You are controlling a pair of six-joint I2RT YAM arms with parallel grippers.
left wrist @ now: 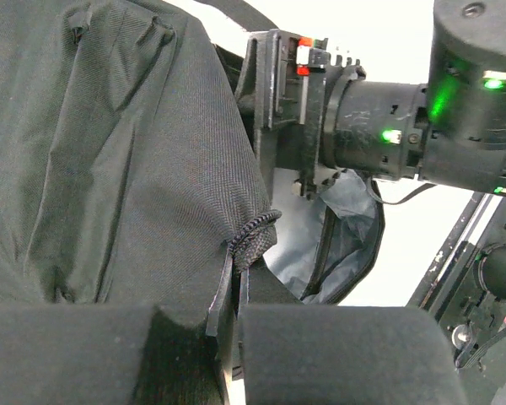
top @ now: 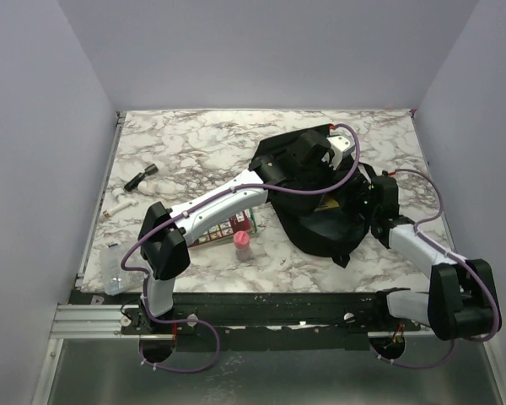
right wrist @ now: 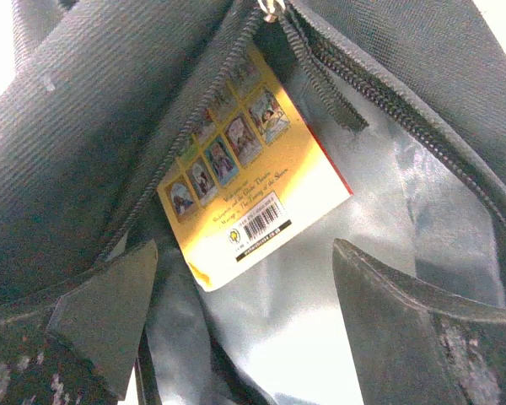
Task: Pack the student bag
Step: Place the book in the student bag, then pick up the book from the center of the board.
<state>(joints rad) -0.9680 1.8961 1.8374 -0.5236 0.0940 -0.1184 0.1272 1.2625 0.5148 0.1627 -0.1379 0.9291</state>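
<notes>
Student bag mid-bench, held open for packing.
Left fingers pinch its zip edge; right fingers gape at its mouth, yellow book inside; next likely grip the bag's edge.

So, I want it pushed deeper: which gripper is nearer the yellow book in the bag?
Right. The right gripper is at the mouth of the student bag, jaws open, the yellow book just ahead. The left gripper pinches the bag's fabric from outside.

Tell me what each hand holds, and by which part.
The left hand pinches the student bag by the fabric edge at its zip opening. The right hand is open at the bag's mouth, holding nothing.
</notes>
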